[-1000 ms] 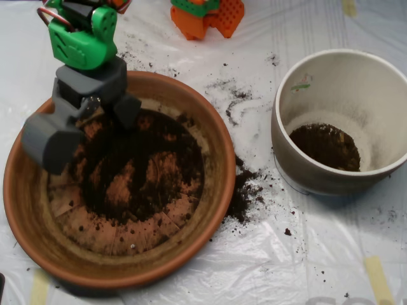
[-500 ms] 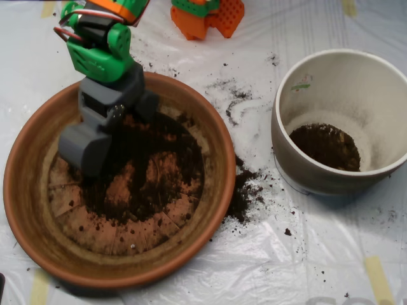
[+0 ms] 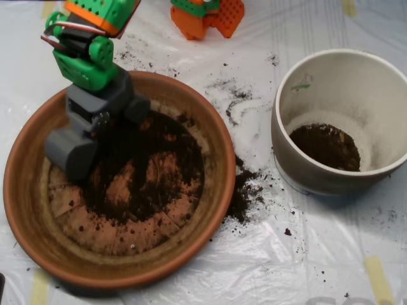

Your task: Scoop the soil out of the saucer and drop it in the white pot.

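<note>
The terracotta saucer (image 3: 38,235) lies at the left. Dark soil (image 3: 149,171) covers its middle, and bare grooved bottom shows around it. My grey scoop (image 3: 103,130) hangs open over the saucer's upper left. One half (image 3: 68,151) is low at the soil's left edge and the other (image 3: 137,108) is near the far rim. The green arm (image 3: 86,60) rises behind it. At the right stands the white pot (image 3: 381,82), with a patch of soil (image 3: 325,146) at its bottom.
Spilled soil (image 3: 245,190) lies on the plastic sheet between saucer and pot, with more crumbs (image 3: 232,98) behind. An orange and green part (image 3: 206,16) stands at the top edge. Strips of tape (image 3: 378,276) mark the sheet.
The scoop swung right from the saucer's left rim onto the soil, then eased back left a little. Its halves stay apart. The soil and pot look unchanged.
</note>
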{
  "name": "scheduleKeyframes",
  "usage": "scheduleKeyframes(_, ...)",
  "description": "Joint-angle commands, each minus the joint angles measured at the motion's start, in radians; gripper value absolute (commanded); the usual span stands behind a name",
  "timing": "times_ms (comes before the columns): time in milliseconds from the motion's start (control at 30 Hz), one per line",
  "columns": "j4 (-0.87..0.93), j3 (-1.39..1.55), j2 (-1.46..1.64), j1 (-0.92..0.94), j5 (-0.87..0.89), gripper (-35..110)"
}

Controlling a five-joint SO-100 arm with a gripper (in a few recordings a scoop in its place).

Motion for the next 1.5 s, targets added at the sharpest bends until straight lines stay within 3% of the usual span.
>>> scheduleKeyframes(0, 0.006, -0.091, 0.005, 0.008, 0.009, 40)
scheduleKeyframes(200, 0.012, -0.132, -0.029, 0.002, 0.002, 36)
scheduleKeyframes(433, -0.017, -0.103, -0.011, 0.015, 0.018, 6)
scheduleKeyframes(800, -0.080, 0.091, 0.164, -0.035, 0.023, 0)
scheduleKeyframes(1033, 0.061, 0.040, 0.302, -0.156, 0.064, -1)
scheduleKeyframes(1467, 0.390, -0.428, 0.307, -0.347, 0.066, -1)
